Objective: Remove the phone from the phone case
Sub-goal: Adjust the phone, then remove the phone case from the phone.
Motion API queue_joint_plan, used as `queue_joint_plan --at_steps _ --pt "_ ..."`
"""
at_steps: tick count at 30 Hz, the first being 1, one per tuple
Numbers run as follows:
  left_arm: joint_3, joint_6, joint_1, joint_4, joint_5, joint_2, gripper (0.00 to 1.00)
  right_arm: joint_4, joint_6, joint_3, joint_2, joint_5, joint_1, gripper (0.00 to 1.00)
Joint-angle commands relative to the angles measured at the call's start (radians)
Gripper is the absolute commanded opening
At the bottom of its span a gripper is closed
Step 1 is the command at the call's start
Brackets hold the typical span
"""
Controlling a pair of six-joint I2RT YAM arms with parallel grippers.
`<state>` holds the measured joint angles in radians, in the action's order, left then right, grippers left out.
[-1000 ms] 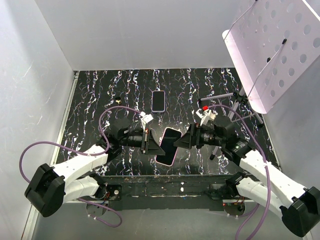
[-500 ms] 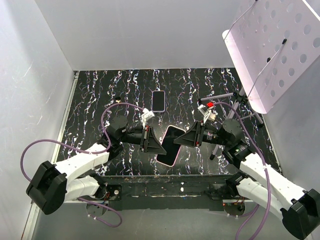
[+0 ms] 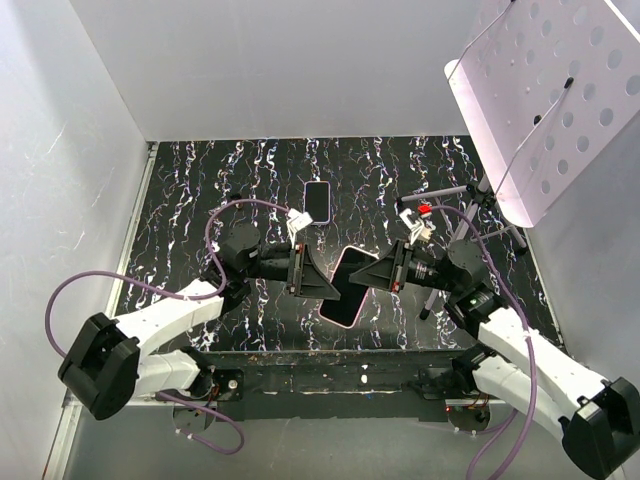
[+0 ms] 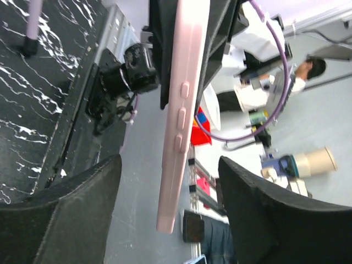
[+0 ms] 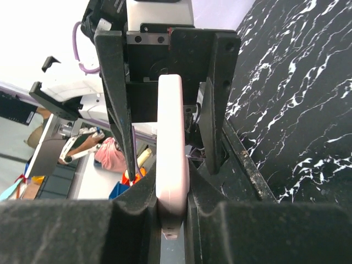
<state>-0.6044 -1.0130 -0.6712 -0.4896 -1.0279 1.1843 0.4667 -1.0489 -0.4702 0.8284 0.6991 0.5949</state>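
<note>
The phone in its pink phone case (image 3: 350, 288) hangs tilted above the table's front middle, dark face up. In the top view my right gripper (image 3: 372, 275) holds its right edge, while my left gripper (image 3: 318, 283) sits at its left edge. In the right wrist view the right gripper (image 5: 172, 203) is shut on the pink case (image 5: 172, 137), both pads pressed against it. In the left wrist view the left gripper (image 4: 169, 159) is open. The case's button edge (image 4: 181, 110) runs between its fingers (image 4: 71, 209) with a gap on each side.
A second dark slab with a pale rim (image 3: 317, 202) lies flat on the black marbled table (image 3: 200, 180), further back. A perforated white board (image 3: 545, 90) on a thin stand (image 3: 470, 215) leans in at the right. White walls close in the left and back.
My right gripper has closed on the pink case and my left gripper has opened off it. The phone has shifted slightly right and away.
</note>
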Motion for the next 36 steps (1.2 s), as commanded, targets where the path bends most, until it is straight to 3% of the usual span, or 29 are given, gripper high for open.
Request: queue_joint_plan --at_steps 1,4,8,17,23,26,27,29,33,36 --pt "0.063 0.018 -0.004 0.046 0.124 -0.092 0.72 -0.002 -0.039 -0.005 -0.093 -0.043 -0.044 0.01" --pt "0.123 0.001 -0.002 0.062 0.155 -0.141 0.62 -0.007 -0.065 -0.005 -0.115 -0.017 -0.075 0.01" --pt "0.152 -0.01 -0.002 0.071 0.167 -0.189 0.5 0.107 -0.132 0.019 -0.077 0.034 -0.095 0.01" --pt "0.109 0.004 -0.005 0.039 0.105 -0.187 0.37 0.423 -0.298 0.047 0.066 0.129 -0.112 0.01" --pt "0.066 0.023 -0.004 0.038 0.035 -0.152 0.18 0.36 -0.296 0.05 0.049 0.099 -0.116 0.01" --pt "0.032 0.07 -0.004 0.103 0.022 -0.15 0.0 0.334 -0.319 0.036 0.058 0.117 -0.119 0.01" --pt "0.026 0.073 -0.004 0.097 0.011 -0.147 0.0 0.343 -0.336 0.036 0.06 0.125 -0.121 0.01" --pt "0.026 0.039 -0.005 0.021 -0.021 -0.147 0.0 0.357 -0.364 0.036 0.058 0.138 -0.127 0.01" --pt "0.077 -0.073 -0.005 -0.337 -0.073 -0.186 0.0 0.4 -0.436 0.038 0.051 0.154 -0.135 0.01" --pt "0.072 0.013 -0.005 -0.368 -0.083 -0.222 0.0 0.499 -0.532 0.039 0.057 0.165 -0.136 0.01"
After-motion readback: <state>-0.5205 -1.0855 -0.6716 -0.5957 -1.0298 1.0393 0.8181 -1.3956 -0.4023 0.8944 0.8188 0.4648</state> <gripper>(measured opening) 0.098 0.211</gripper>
